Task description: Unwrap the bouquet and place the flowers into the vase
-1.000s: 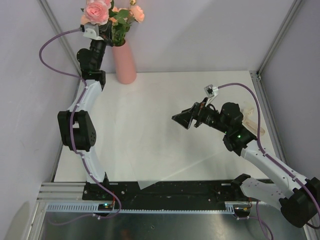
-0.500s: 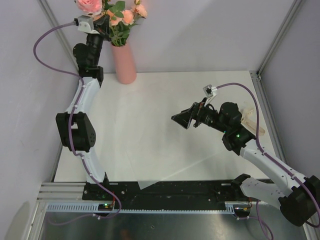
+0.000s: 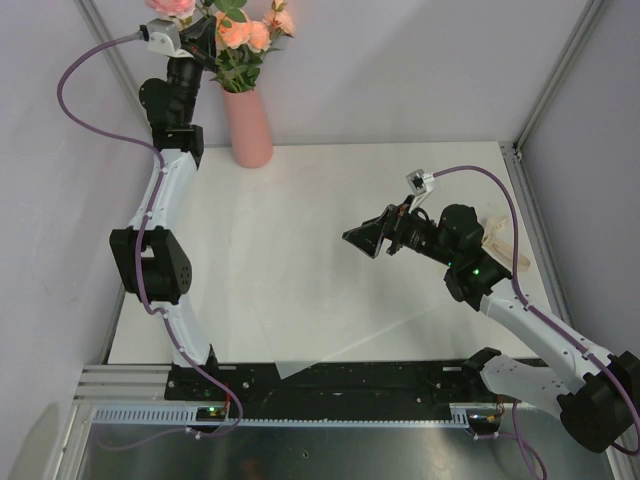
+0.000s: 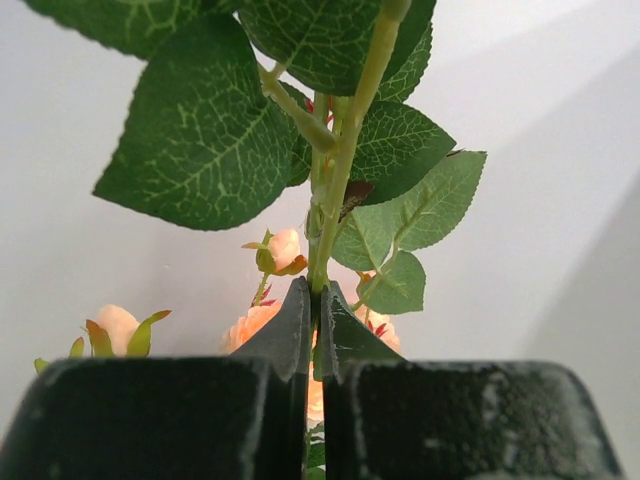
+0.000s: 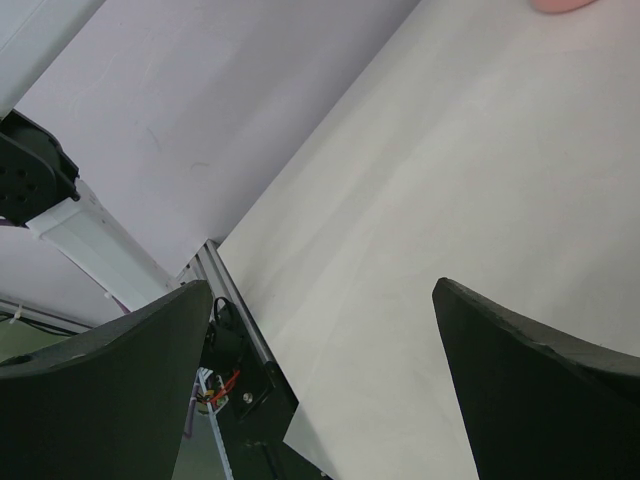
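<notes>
We find the left gripper raised at the far left corner, its jaws clenched on the thin green stem of one of the flowers, above and to the left of the mouth of the vase. The rest of the flowers stand in that vase, which is upright at the back edge of the table. Further right, the right gripper hangs above the table, jaws spread wide with nothing between them.

You've got a plain white table with grey walls round it, aluminium posts in the far corners and a black rail along the near edge.
</notes>
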Robot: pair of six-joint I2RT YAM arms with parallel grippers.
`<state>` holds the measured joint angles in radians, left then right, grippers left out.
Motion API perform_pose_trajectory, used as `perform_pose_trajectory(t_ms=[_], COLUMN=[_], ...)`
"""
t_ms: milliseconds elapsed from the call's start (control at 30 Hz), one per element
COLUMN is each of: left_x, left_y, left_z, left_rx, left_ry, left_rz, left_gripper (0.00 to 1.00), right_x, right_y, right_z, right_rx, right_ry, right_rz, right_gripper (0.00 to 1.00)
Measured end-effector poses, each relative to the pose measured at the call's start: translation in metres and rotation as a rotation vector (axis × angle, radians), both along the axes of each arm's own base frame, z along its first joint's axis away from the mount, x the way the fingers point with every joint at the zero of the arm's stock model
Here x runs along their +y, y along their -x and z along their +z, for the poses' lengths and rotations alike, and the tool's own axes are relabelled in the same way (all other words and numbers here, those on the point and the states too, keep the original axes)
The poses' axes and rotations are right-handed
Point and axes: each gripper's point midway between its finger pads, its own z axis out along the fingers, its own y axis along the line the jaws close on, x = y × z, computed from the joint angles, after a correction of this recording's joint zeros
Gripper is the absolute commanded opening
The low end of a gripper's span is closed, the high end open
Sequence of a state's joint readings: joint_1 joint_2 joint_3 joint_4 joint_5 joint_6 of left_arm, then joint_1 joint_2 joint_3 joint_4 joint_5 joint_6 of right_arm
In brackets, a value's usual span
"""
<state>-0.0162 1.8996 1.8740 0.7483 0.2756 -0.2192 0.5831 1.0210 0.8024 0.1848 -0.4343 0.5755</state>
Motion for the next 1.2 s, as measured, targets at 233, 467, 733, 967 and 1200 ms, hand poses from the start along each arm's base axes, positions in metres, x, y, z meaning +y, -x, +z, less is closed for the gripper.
perform_pose_trajectory(t_ms=[233, 467, 733, 967, 1200], left_x=[-0.005, -0.007, -0.005, -0.003, -0.003], left_y=[0.001, -0.001, -0.011, -0.014, -0.019], left_z=[-0.002, -0.010, -0.035, -0.039, -0.048], left_rx=[0.001, 0.008, 0.052, 0.055, 0.072], left_ry=[-0.021, -0.051, -0.094, -0.123, -0.135], left_rz=[-0.020, -0.018, 0.016, 0.039, 0.047], left_gripper=[0.00, 0.00, 0.00, 0.00, 0.00], right_x=[0.000, 0.000, 0.000, 0.000, 0.000], right_y=[0.001, 0.001, 0.001, -0.001, -0.002], right_z=[0.000, 0.000, 0.001, 0.002, 0.002], right_rx=[0.000, -0.001, -0.002, -0.007, -0.010], right_ry=[0.000, 0.000, -0.001, -0.004, -0.007], right_rz=[0.002, 0.002, 0.002, -0.001, -0.002], right_gripper=[0.99, 0.99, 0.99, 0.99, 0.99])
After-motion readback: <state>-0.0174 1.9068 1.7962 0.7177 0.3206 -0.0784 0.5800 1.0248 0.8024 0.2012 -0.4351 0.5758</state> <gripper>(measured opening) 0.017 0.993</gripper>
